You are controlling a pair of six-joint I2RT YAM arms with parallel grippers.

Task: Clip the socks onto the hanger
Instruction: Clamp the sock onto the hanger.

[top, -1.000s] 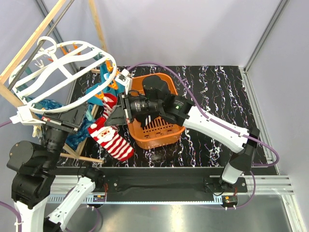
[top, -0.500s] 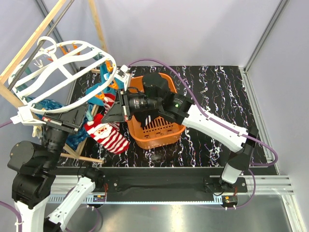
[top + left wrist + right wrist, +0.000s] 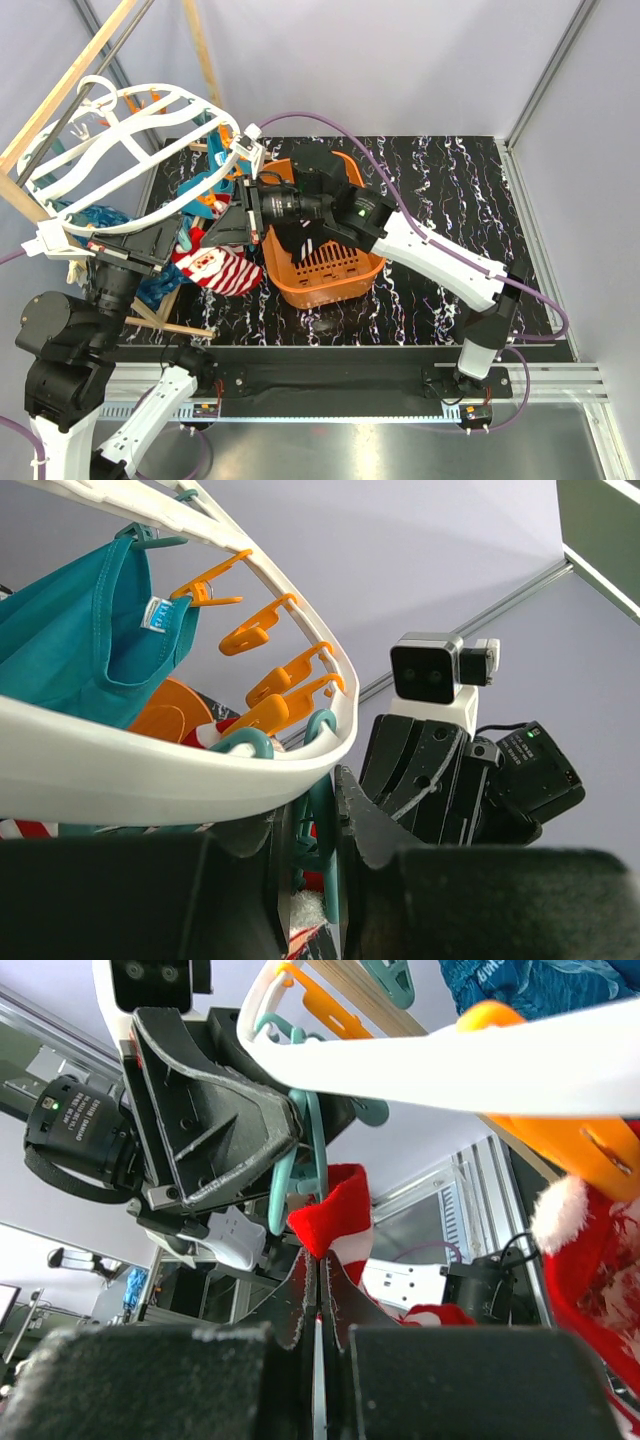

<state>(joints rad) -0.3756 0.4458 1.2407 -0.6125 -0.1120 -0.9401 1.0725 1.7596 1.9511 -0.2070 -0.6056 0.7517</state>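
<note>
While my right pincer [image 3: 316, 1278] is clenched on the red cuff of the sock [image 3: 337, 1210], holding it just under the hanger [image 3: 450, 1065] rim, my left pincer [image 3: 312, 865] squeezes a teal peg [image 3: 318, 810] there. I judge the cuff could miss the peg's mouth if it sags or I release early, and the sock would drop to the worktop [image 3: 430, 170]. Around the rim, orange pegs [image 3: 272, 685] and a teal cloth [image 3: 80, 650] crowd my approach; the orange basket [image 3: 325, 268] sits just beside the dangling sock.

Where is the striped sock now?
In the top view the sock hangs left of the orange basket, below the hanger rim; the right gripper pinches its cuff beside a teal peg.
</note>
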